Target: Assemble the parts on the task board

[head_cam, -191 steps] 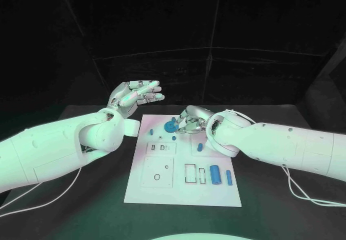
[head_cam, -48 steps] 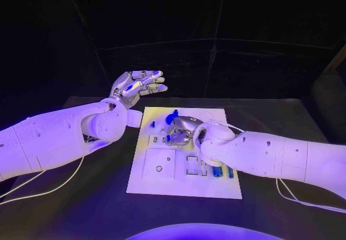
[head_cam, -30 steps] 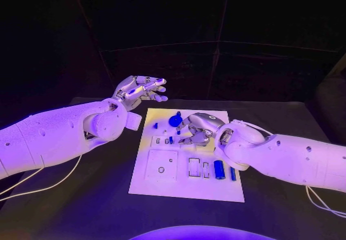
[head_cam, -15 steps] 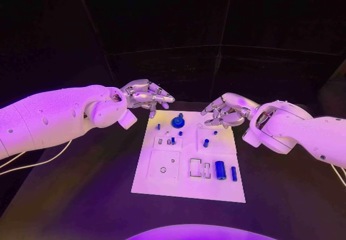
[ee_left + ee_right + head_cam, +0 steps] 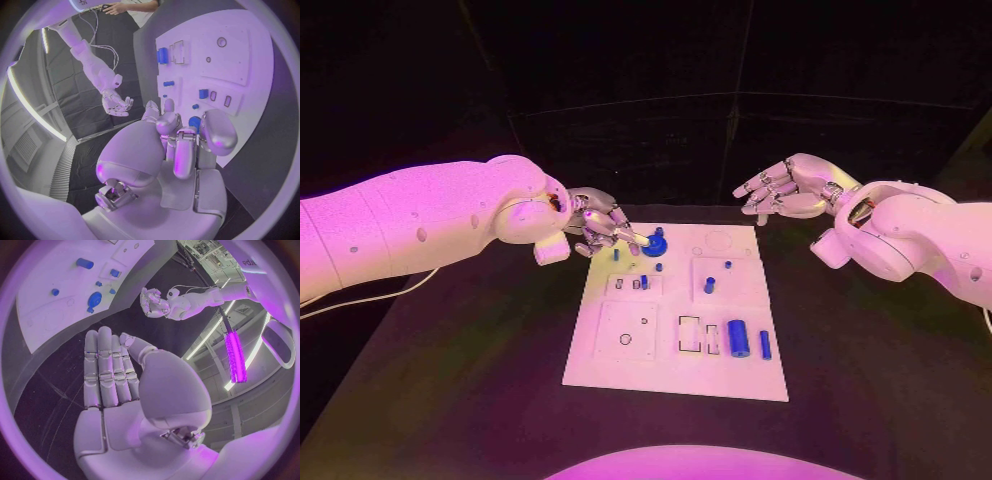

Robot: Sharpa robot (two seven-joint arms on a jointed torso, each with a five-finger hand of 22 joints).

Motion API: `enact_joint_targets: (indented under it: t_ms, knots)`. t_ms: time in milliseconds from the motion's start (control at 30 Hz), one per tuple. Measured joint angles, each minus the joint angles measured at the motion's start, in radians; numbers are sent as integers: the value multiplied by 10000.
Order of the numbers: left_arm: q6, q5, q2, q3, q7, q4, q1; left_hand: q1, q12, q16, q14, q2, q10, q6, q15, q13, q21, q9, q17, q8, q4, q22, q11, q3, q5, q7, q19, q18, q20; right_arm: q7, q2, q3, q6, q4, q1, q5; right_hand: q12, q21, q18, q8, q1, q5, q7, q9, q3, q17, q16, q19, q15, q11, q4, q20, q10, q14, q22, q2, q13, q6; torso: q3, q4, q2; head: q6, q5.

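Note:
The white task board (image 5: 672,375) lies in the middle of the table. A round blue knob (image 5: 653,246) stands near its far edge, with small blue parts (image 5: 710,285) in the middle. Two blue cylinders (image 5: 736,337) lie at the near right. My left hand (image 5: 603,228) hangs over the board's far left corner, fingers curled in and fingertips right beside the knob; I see nothing in it. The left wrist view has the hand (image 5: 181,135) above the knob (image 5: 194,122). My right hand (image 5: 790,188) is raised beyond the board's far right corner, fingers apart and empty (image 5: 119,375).
Black table (image 5: 473,370) surrounds the board on all sides. The board (image 5: 56,305) has empty slots and recesses (image 5: 687,334) beside the cylinders. Dark curtain walls stand behind the table.
My left hand has come down from above the table to the board's far left corner by the knob. My right hand has lifted up and back, away from the board.

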Motion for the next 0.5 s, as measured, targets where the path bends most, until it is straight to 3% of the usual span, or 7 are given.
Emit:
enact_joint_targets:
  t_ms: [100, 167, 267, 433, 500]
  knots:
    - [65, -335, 272, -26, -495, -162, 16, -671, 605, 0, -4, -56, -18, -201, -36, 557, 215, 325, -1, 445, 538, 255, 11, -339, 0, -61, -24, 1, 24, 208, 9, 0, 85, -211, 13, 354, -631, -767, -1, -28, -114, -93, 25, 0, 316, -760, -1344, -709, 260, 207, -18, 244, 119, -609, -373, -52, -720, 24, 1, 0, -9, 6, -1]
    - [102, -634, 472, -43, -837, -279, 21, -977, 836, 0, -20, -73, -48, -300, -52, 772, 323, 472, -1, 639, 826, 384, -19, -556, 0, -84, -24, 1, 24, 348, 29, 0, 134, -343, 20, 594, -1006, -1107, 0, -64, -220, -97, 83, 1, 340, -1299, -2086, -647, 308, 175, -19, 367, 538, -335, -577, -22, -1354, 99, 1, 0, -10, 12, -5]
    - [128, -1200, 735, -51, -1254, -422, 29, -1095, 1039, 0, -20, -106, -48, -406, -52, 950, 385, 666, -1, 891, 997, 484, -19, -731, 0, -115, -24, 0, 23, 508, 49, 0, 155, -490, 37, 877, -1110, -1196, -3, -64, -270, -96, -34, 31, 171, -1626, -2457, -265, 195, 59, 13, 432, 1169, 332, -665, -58, -1769, 353, 1, 0, -9, 15, -15]
    - [145, -2036, 993, -62, -1719, -558, 32, -1139, 1173, 0, 15, -62, -60, -567, -87, 1083, 478, 955, -2, 1257, 975, 606, -79, -876, 0, -132, -60, 1, -9, 674, 63, -1, 114, -661, 45, 1170, -902, -959, -2, 25, -297, -96, -359, 55, -322, -1616, -2347, 771, -184, -283, 48, 124, 2258, 1652, -621, -85, -1849, 692, 0, -1, -7, -4, 3]
    - [148, -2299, 1107, -65, -1864, -637, 34, -1131, 1183, 0, -7, -54, -61, -596, -108, 1093, 478, 1037, -2, 1366, 948, 619, -78, -902, 0, -135, -96, 2, 27, 716, 84, -1, 47, -728, 53, 1258, -702, -803, -3, 84, -443, -62, -474, 55, -554, -1451, -2110, 1190, -334, -441, 77, -19, 2702, 2213, -563, -226, -1701, 806, -3, -1, 0, -15, 4]
